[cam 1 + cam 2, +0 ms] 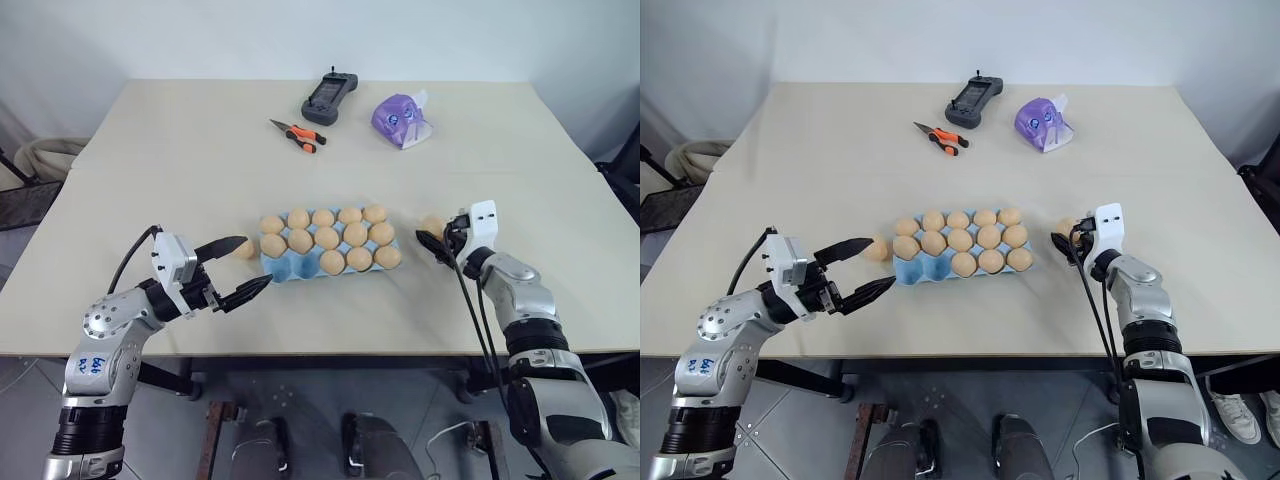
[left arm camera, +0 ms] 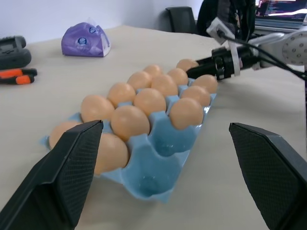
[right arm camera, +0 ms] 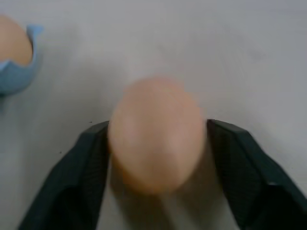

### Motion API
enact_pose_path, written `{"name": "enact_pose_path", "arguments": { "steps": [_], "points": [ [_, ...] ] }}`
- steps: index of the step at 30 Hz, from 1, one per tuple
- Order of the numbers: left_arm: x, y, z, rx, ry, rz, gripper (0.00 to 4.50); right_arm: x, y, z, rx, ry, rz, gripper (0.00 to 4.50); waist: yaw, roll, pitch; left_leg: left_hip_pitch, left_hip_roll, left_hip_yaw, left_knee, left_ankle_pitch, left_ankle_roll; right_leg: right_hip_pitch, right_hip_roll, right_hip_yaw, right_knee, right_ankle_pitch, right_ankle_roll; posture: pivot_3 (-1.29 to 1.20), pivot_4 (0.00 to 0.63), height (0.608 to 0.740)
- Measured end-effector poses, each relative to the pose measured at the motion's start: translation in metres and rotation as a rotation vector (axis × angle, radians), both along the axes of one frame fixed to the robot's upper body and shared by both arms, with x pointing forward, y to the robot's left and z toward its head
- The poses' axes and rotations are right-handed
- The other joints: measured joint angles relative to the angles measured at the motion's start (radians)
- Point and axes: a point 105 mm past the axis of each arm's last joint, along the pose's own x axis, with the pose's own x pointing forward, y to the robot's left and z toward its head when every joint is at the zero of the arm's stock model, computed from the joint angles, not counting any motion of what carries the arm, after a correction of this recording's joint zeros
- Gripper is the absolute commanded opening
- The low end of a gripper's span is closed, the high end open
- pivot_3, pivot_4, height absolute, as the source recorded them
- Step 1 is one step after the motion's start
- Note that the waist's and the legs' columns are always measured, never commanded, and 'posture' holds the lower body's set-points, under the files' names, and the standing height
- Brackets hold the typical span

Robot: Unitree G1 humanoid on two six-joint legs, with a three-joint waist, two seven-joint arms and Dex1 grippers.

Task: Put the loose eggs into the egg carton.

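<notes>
1. Right gripper (image 3: pixel 158 143), lower right of the head view: fingers set on either side of a loose egg (image 3: pixel 156 134) on the table (image 1: pixel 150 160), still open; closing on that egg.
2. Egg carton (image 1: pixel 300 268), centre of the frame: light blue, most cups filled, near-left cups bare.
3. Left gripper (image 1: pixel 240 268), lower left: jaws spread wide, grasping nothing.
4. Second loose egg (image 1: pixel 876 249): on the table at the carton's left end, just beyond the upper left fingertip.
5. First loose egg: blurred in the wrist view, partly hidden behind the fingers in the head view.
</notes>
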Motion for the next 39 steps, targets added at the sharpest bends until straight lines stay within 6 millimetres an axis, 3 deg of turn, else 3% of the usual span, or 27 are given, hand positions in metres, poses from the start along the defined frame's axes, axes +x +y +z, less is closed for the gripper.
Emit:
{"name": "enact_pose_path", "arguments": {
  "steps": [2, 7, 11, 14, 16, 19, 25, 28, 31, 36, 37, 39],
  "points": [
    [0.0, 0.001, -0.001, 0.0, 0.003, 0.003, 4.5, 0.0, 0.0, 0.001, -0.003, -0.011, 0.004, 1.56, -0.003, 0.0, 0.0, 0.0, 0.0, 0.0, 0.0, 0.0, 0.0, 0.0, 0.0, 0.0, 0.0, 0.0, 0.0, 0.0, 0.15, 0.74],
    [-0.001, 0.007, -0.002, -0.005, 0.001, 0.032, 4.5, -0.002, 0.011, 0.018, -0.004, -0.097, 0.081, 1.56, -0.006, 0.0, 0.0, 0.001, 0.001, 0.0, 0.0, 0.001, -0.001, -0.001, 0.001, 0.0, 0.002, 0.0, 0.0, 0.0, 0.15, 0.74],
    [-0.003, 0.019, -0.006, -0.005, 0.01, 0.087, 4.5, -0.012, 0.055, 0.057, 0.004, -0.226, 0.278, 1.56, -0.011, 0.001, 0.0, 0.001, 0.001, 0.0, 0.0, 0.001, -0.001, -0.001, 0.001, 0.001, 0.002, 0.0, 0.0, 0.0, 0.15, 0.74],
    [-0.007, 0.032, -0.012, -0.005, 0.029, 0.147, 4.5, -0.025, 0.104, 0.072, 0.017, -0.23, 0.439, 1.56, -0.015, 0.001, 0.0, 0.0, 0.002, 0.0, 0.0, 0.0, -0.001, -0.002, 0.001, 0.001, 0.003, 0.0, -0.001, 0.0, 0.15, 0.74],
    [-0.012, 0.045, -0.017, -0.003, 0.041, 0.201, 4.5, -0.038, 0.142, 0.071, -0.017, -0.206, 0.557, 1.56, -0.018, 0.001, 0.0, 0.0, 0.002, 0.0, -0.001, 0.0, -0.001, -0.002, 0.0, 0.001, 0.003, -0.001, -0.001, 0.0, 0.15, 0.74],
    [-0.021, 0.059, -0.026, 0.004, 0.069, 0.264, 4.5, -0.058, 0.178, 0.064, -0.09, -0.192, 0.686, 1.56, -0.018, 0.0, 0.0, -0.002, 0.001, 0.0, -0.002, 0.0, -0.002, -0.005, -0.002, 0.001, 0.002, -0.001, -0.002, 0.0, 0.15, 0.74],
    [-0.027, 0.07, -0.026, 0.012, 0.066, 0.321, 4.5, -0.079, 0.208, 0.035, -0.221, -0.173, 0.794, 1.56, -0.002, 0.0, 0.0, -0.007, 0.0, 0.0, -0.003, 0.0, -0.002, -0.009, -0.004, 0.0, 0.001, -0.001, -0.002, 0.0, 0.15, 0.74],
    [-0.028, 0.069, -0.024, 0.014, 0.057, 0.321, 4.5, -0.078, 0.216, 0.033, -0.226, -0.198, 0.782, 1.56, -0.005, 0.0, 0.0, -0.007, 0.0, 0.0, -0.004, 0.0, -0.002, -0.01, -0.003, 0.0, 0.001, -0.001, -0.002, 0.0, 0.15, 0.74],
    [-0.029, 0.066, -0.02, 0.017, 0.042, 0.319, 4.5, -0.074, 0.22, 0.035, -0.206, -0.204, 0.762, 2.4, -0.009, 0.0, 0.0, -0.006, 0.0, 0.0, -0.007, 0.0, -0.003, -0.011, -0.003, 0.0, 0.001, -0.002, -0.003, 0.0, 0.15, 0.74],
    [-0.029, 0.065, -0.019, 0.012, 0.043, 0.318, 4.5, -0.075, 0.216, 0.037, -0.189, -0.196, 0.774, 4.23, -0.007, 0.0, 0.0, -0.006, 0.0, 0.0, -0.009, 0.0, -0.003, -0.011, -0.003, -0.001, 0.0, -0.003, -0.005, 0.0, 0.15, 0.74],
    [-0.029, 0.065, -0.019, 0.011, 0.043, 0.318, 4.5, -0.08, 0.214, 0.039, -0.183, -0.203, 0.798, 4.48, -0.007, 0.0, 0.0, -0.006, 0.0, 0.0, -0.009, 0.0, -0.003, -0.011, -0.003, -0.001, 0.0, -0.003, -0.005, 0.0, 0.15, 0.74],
    [-0.028, 0.065, -0.019, 0.01, 0.045, 0.316, 4.5, -0.091, 0.21, 0.046, -0.165, -0.23, 0.853, 4.48, -0.005, 0.0, 0.0, -0.006, 0.0, 0.0, -0.009, 0.0, -0.003, -0.011, -0.003, -0.001, 0.0, -0.003, -0.005, 0.0, 0.15, 0.74]
  ]
}}
